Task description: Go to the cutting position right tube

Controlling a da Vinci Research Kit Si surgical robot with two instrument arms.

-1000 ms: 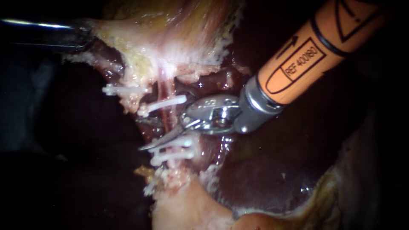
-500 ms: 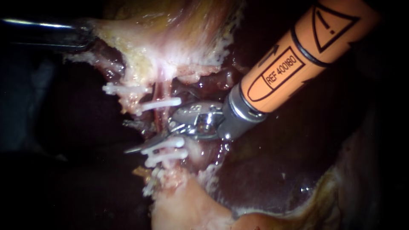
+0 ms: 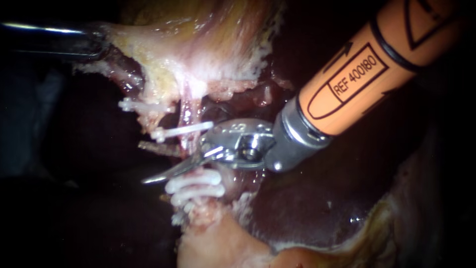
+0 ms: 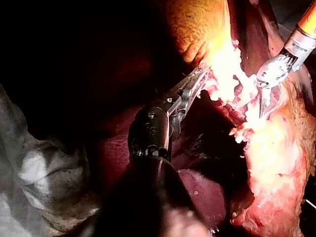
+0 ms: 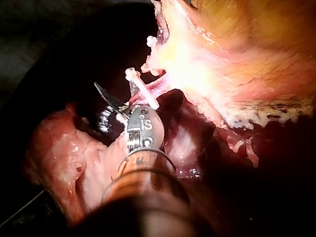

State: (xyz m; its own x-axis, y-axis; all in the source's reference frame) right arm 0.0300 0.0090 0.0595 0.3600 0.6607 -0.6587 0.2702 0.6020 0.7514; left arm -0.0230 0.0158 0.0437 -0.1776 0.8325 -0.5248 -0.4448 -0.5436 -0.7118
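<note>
My right instrument [image 3: 148, 164], on an orange shaft from the upper right, ends in two thin blades. They stand open across the pink right tube [image 3: 187, 116]: one bright blade below, one dark blade above. The blades lie between a white upper clip [image 3: 183, 130] and two lower clips [image 3: 194, 186]. Another clip [image 3: 144, 105] sits further left. My left instrument [image 3: 101, 43] comes in from the left, its jaws shut on pale gallbladder tissue [image 3: 198, 44]. In the left wrist view those jaws [image 4: 200, 79] hold the bright tissue. In the right wrist view a dark blade [image 5: 106, 95] shows beside a clip [image 5: 143, 89].
Dark liver [image 3: 317, 198] lies under and right of the blades. A pale tissue stump [image 3: 213, 243] sits below the lower clips. The thick orange shaft [image 3: 367, 74] fills the upper right.
The right instrument's blades have slid further left across the tube, the tip now beyond it. The wrist advanced, then drew back a little. The upper clip has tilted. The left instrument has held still.
</note>
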